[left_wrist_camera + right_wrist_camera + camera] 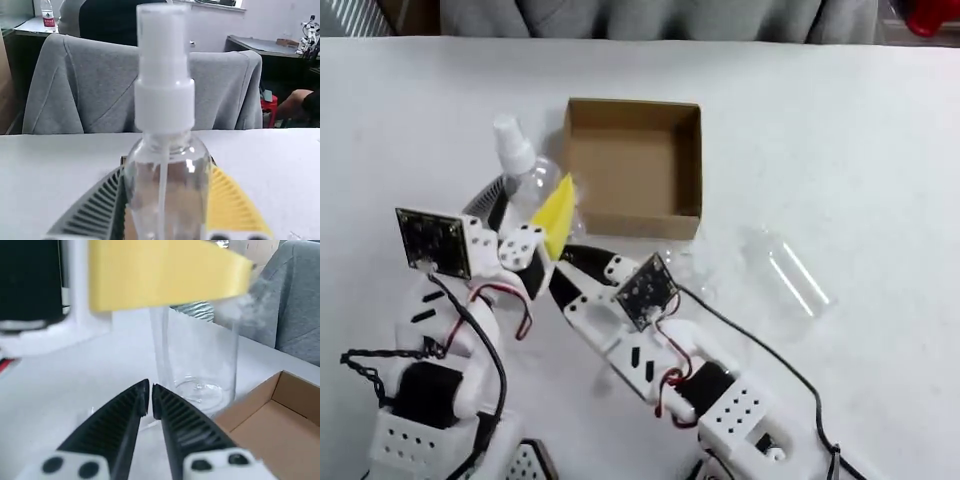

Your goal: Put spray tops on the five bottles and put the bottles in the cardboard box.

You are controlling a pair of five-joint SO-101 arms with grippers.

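Nearest to me, the right gripper (149,396) has its two black fingers brought together with nothing between them. It hangs low over the table (880,150), just in front of the bottle. A little further, the left gripper (167,175) is clamped on a clear bottle (165,200), with the grey finger on one side and the yellow finger on the other. The bottle stands about upright, just beside the left wall of the cardboard box (633,165). I cannot tell whether its base touches the table. A white spray top (164,75) sits on its neck and looks straight. Further to the right of the box, well apart from both arms, a second bottle (790,268) lies on its side with no top on it.

I judge that the capping of this first bottle is finished or nearly so. With no bottle in the box yet, the task is still in its early part. The next move, I think, asks the left arm to lift the bottle over the box wall and set it down inside without knocking the cardboard. The right gripper should stay clear of that path.
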